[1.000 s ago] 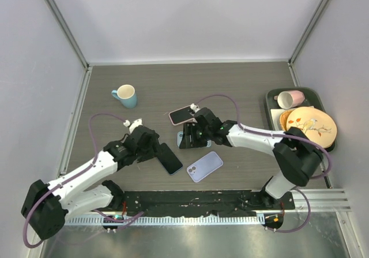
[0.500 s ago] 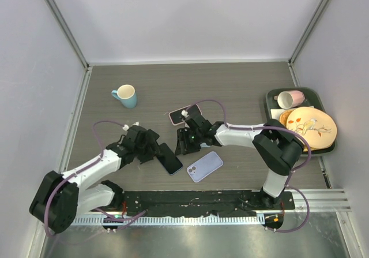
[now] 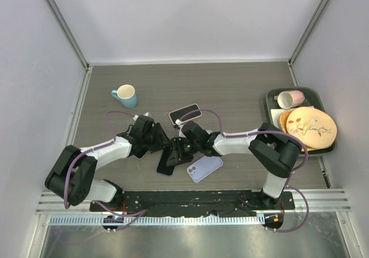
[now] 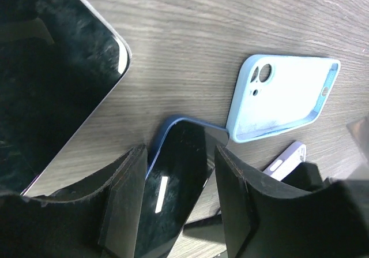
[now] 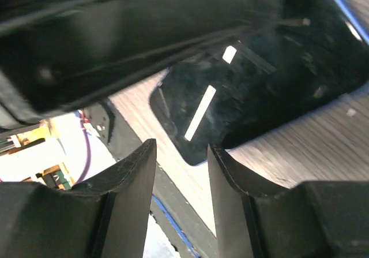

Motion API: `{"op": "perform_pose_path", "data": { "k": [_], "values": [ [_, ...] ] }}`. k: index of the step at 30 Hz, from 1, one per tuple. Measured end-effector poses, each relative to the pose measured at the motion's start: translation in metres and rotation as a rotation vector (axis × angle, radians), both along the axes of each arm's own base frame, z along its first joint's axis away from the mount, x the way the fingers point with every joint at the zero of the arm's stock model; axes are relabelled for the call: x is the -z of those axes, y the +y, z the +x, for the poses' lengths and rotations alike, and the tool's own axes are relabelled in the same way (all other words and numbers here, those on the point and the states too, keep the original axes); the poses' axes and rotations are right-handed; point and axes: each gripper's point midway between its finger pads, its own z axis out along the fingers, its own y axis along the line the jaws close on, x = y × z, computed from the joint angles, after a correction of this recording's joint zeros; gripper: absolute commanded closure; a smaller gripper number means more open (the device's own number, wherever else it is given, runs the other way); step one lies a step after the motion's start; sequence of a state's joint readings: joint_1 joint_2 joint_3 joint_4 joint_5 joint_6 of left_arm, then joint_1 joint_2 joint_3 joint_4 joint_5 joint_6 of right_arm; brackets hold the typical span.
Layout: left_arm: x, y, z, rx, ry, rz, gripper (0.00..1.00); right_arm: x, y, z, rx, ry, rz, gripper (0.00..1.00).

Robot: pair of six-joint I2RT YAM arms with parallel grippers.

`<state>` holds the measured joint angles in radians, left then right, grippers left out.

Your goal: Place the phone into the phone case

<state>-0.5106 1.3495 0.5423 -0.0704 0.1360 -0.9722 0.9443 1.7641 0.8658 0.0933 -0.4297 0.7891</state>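
Observation:
The dark phone (image 3: 165, 164) with a blue edge lies screen up on the table between the two arms. The pale lilac-blue phone case (image 3: 204, 167) lies just right of it, camera cut-out visible. My left gripper (image 3: 158, 142) is open over the phone's upper end. In the left wrist view the phone (image 4: 179, 183) runs between and under the fingers of that gripper (image 4: 180, 154), with the case (image 4: 282, 96) beyond. My right gripper (image 3: 176, 151) is open and empty at the phone's other side. In the right wrist view its tips (image 5: 181, 148) sit just off a corner of the phone (image 5: 271, 79).
A pink-cased phone (image 3: 184, 113) lies behind the grippers. A blue mug (image 3: 125, 95) stands at the back left. A dark tray (image 3: 270, 105) at the right holds a plate (image 3: 311, 127) and a pink cup (image 3: 290, 98). Another dark-screened slab (image 4: 52, 79) lies close by the left gripper.
The left gripper swung down and to the right. The right gripper came down and left to the phone. The phone turned, its free end now pointing towards the near edge.

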Motion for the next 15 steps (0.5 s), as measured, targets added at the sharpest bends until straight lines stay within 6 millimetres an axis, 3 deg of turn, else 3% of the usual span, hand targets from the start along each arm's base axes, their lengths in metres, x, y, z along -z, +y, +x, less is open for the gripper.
{"op": "perform_pose_path", "data": {
  "k": [10, 15],
  "values": [
    [-0.004, -0.006, 0.003, 0.055, -0.018, -0.002, 0.45, -0.015, 0.02, 0.005, 0.016, -0.009, 0.089, 0.52],
    [-0.033, 0.009, 0.001, 0.042, -0.092, 0.045, 0.42, -0.021, 0.02, 0.016, 0.03, -0.048, 0.087, 0.5]
  ]
}}
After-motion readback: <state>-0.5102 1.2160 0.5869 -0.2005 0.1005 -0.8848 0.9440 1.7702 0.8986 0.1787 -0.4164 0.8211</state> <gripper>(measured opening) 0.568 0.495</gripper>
